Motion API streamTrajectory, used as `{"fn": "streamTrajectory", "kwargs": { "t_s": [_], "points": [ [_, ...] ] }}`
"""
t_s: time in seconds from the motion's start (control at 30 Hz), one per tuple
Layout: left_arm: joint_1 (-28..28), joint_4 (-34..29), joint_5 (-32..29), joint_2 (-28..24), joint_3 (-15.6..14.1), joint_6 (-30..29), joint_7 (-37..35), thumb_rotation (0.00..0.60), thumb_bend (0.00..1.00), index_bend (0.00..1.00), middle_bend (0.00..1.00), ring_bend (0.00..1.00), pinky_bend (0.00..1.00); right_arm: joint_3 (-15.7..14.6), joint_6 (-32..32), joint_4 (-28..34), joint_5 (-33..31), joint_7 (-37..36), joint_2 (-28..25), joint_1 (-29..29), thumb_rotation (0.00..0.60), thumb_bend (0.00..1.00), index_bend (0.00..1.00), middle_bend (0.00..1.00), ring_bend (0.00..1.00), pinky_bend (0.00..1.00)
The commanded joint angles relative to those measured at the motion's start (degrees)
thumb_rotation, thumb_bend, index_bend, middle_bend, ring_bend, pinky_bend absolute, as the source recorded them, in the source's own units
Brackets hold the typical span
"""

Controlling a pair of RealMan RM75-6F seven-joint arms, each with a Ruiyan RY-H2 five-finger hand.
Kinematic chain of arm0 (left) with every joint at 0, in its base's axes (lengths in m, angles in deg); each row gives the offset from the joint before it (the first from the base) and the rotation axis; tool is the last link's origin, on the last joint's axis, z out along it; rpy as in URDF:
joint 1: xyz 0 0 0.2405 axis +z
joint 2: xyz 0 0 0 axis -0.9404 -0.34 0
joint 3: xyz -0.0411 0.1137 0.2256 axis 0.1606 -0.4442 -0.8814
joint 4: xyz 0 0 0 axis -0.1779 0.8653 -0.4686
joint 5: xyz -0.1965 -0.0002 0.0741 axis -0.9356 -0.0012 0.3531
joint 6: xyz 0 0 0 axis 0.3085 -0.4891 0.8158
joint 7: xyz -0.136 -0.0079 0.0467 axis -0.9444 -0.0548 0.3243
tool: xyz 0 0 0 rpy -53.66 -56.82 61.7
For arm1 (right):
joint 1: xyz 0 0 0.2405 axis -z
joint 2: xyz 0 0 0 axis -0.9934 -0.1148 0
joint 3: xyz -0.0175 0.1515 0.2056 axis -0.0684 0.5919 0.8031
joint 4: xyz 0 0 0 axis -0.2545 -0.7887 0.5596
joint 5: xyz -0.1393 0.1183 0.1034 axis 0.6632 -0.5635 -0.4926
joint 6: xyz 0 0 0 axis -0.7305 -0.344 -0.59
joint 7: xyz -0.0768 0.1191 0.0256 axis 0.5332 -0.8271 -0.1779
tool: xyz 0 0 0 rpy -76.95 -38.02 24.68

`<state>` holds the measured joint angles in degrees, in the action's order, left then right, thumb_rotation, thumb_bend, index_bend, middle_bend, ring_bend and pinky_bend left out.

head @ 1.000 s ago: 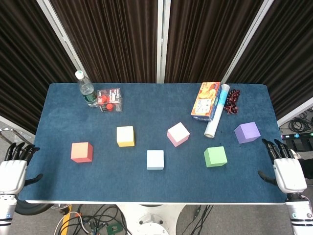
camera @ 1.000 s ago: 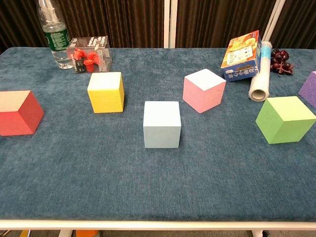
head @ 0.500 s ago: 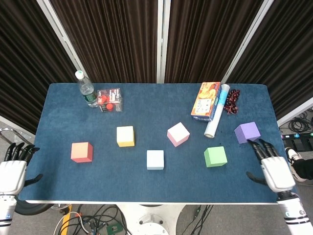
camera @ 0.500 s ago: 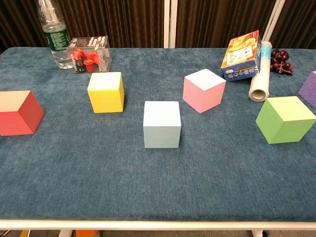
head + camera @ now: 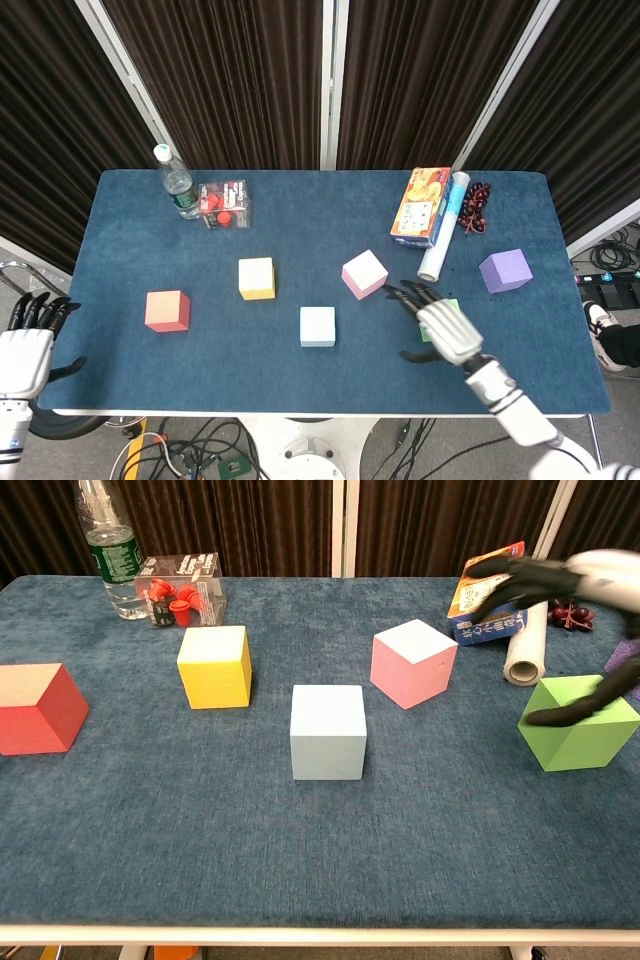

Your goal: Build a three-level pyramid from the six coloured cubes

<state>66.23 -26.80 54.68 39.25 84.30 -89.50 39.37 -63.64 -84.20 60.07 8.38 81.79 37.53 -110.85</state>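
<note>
Six cubes lie apart on the blue table: red, yellow, light blue, pink, purple and green. My right hand hovers over the green cube with fingers spread, hiding most of it from the head view and holding nothing. In the chest view the right hand reaches in above the green cube, its thumb low over the cube's top. My left hand hangs open off the table's left edge.
At the back left stand a water bottle and a clear box of red pieces. At the back right lie a snack box, a white roll and dark grapes.
My right hand has swung left from beyond the table's right edge, past the purple cube, to above the green cube. The left hand and all cubes have stayed put.
</note>
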Motion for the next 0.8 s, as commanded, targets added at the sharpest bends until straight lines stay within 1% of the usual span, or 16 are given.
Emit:
{"fn": "streamTrajectory", "kwargs": {
  "t_s": [0.03,0.1,0.17,0.33,0.5,0.63,0.7,0.77,0.8],
  "points": [
    [-0.1,0.1,0.0,0.0,0.0,0.1,-0.1,0.600,0.00,0.22,0.17,0.08,0.03,1.8,5.1,-2.0,-4.5,0.4,5.2,-3.8,0.600,0.03,0.00,0.19,0.05,0.12],
    [-0.2,0.3,0.0,0.1,0.1,0.3,-0.2,0.600,0.00,0.22,0.17,0.08,0.03,2.4,7.1,-3.5,-6.5,1.1,7.9,-5.5,0.600,0.02,0.00,0.18,0.04,0.11],
    [-0.3,0.4,-0.1,0.0,0.0,0.6,-0.4,0.600,0.00,0.22,0.17,0.08,0.03,3.0,8.6,-4.8,-8.5,1.8,10.5,-6.9,0.600,0.01,0.00,0.18,0.04,0.08],
    [-0.4,1.0,-0.1,-0.1,0.2,0.8,-1.1,0.600,0.00,0.22,0.17,0.08,0.03,4.3,10.6,-8.5,-12.0,3.3,15.9,-9.9,0.600,0.01,0.00,0.15,0.01,0.02],
    [-0.5,1.8,-0.2,-0.1,0.2,1.0,-2.0,0.600,0.00,0.22,0.17,0.08,0.03,5.3,11.0,-12.4,-14.5,5.4,20.3,-12.0,0.600,0.01,0.00,0.15,0.01,0.01],
    [-0.6,2.6,-0.2,0.0,0.1,1.4,-2.9,0.600,0.00,0.22,0.17,0.08,0.03,5.7,11.8,-15.0,-16.1,5.3,23.3,-13.5,0.600,0.03,0.00,0.16,0.01,0.01],
    [-0.6,2.9,-0.1,0.0,0.1,1.4,-3.4,0.600,0.00,0.22,0.17,0.08,0.03,5.5,11.8,-16.6,-16.2,5.3,24.9,-14.0,0.600,0.08,0.00,0.19,0.01,0.01],
    [-0.6,3.3,-0.1,0.1,0.0,1.5,-3.9,0.600,0.00,0.22,0.17,0.08,0.03,5.3,10.7,-18.2,-15.6,4.3,26.8,-14.0,0.600,0.11,0.01,0.25,0.02,0.01],
    [-0.6,3.5,-0.1,0.2,0.0,1.5,-4.0,0.600,0.00,0.22,0.17,0.08,0.03,5.2,9.9,-19.0,-15.1,3.9,27.6,-14.0,0.600,0.14,0.04,0.30,0.05,0.01]
  ]
}}
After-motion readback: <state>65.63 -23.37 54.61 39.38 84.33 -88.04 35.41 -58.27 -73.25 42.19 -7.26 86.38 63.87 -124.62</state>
